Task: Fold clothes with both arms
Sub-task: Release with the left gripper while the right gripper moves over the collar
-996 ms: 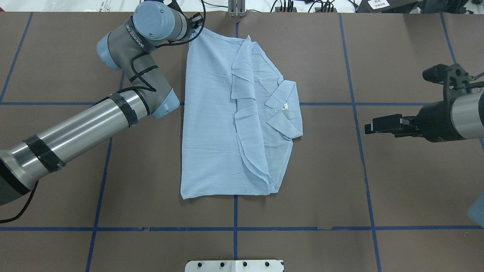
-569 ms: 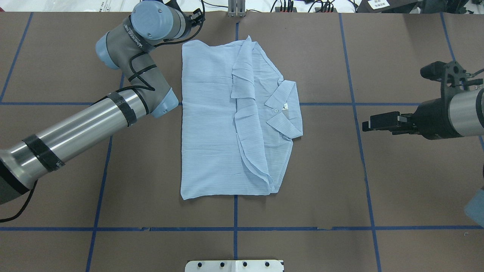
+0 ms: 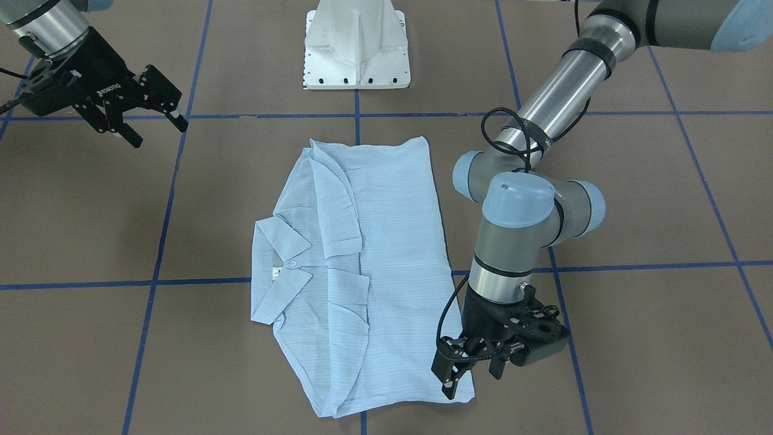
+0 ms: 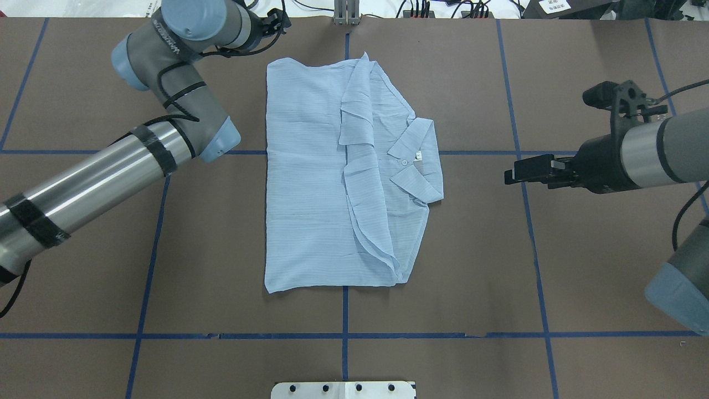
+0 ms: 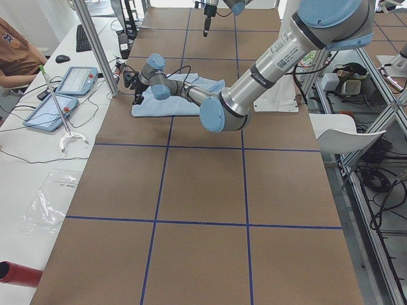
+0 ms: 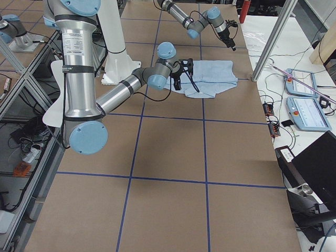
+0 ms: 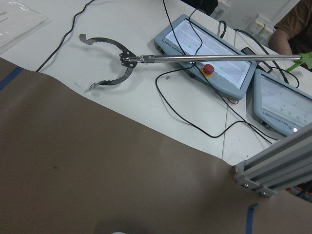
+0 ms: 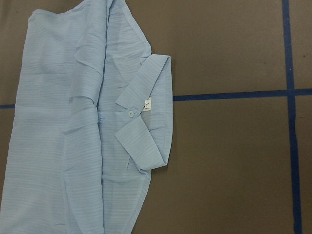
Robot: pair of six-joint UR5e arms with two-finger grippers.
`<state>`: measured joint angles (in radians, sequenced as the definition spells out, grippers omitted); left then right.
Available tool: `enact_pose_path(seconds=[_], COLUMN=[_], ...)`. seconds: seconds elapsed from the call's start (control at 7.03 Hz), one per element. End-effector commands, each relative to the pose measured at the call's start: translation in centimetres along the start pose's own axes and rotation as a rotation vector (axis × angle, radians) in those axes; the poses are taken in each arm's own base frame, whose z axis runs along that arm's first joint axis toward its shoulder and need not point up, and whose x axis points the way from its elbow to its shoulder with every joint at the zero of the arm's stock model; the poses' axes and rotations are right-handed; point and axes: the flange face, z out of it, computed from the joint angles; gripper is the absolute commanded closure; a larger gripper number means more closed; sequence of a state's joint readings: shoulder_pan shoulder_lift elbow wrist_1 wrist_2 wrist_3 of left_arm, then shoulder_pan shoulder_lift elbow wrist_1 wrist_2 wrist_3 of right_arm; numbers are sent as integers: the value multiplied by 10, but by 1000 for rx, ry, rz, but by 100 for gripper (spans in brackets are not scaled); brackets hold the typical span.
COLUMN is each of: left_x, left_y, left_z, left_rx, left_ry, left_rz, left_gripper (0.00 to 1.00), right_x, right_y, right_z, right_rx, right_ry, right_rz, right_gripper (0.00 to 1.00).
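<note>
Released shirt (image 4: 310, 183) lies flat; left gripper (image 3: 472, 371) and right gripper (image 3: 161, 136) gape empty.

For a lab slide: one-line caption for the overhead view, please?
Folded pale-blue shirt on the brown table; left claw open near its far corner, right claw open, clear of the collar.

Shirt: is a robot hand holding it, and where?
Nothing is held. The shirt lies flat. The left hand is open by its corner, and the right hand is open, off to the side.
</note>
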<state>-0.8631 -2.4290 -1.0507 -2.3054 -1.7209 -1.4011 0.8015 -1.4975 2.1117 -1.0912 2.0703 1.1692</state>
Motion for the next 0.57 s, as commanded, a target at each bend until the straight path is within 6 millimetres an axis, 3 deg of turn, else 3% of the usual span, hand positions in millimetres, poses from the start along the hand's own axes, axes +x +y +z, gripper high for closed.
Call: enact_pose_path(seconds=[0.0, 0.14, 0.28, 0.43], left_x=[-70, -87, -89, -90], left_y=[24, 36, 44, 53], left_z=[-55, -86, -114, -134], left_rx=[-113, -163, -172, -184], left_ry=[12, -5, -6, 0], left_rz=[94, 91, 94, 98], left_gripper=[0, 0, 0, 0], right_x=[-48, -89, -144, -180], right_y=[4, 19, 32, 41], right_z=[34, 61, 82, 109], right_rx=[-19, -24, 16, 11], right_ry=[79, 139, 193, 255], right_rz=[-17, -49, -94, -121], right_gripper=[0, 0, 0, 0])
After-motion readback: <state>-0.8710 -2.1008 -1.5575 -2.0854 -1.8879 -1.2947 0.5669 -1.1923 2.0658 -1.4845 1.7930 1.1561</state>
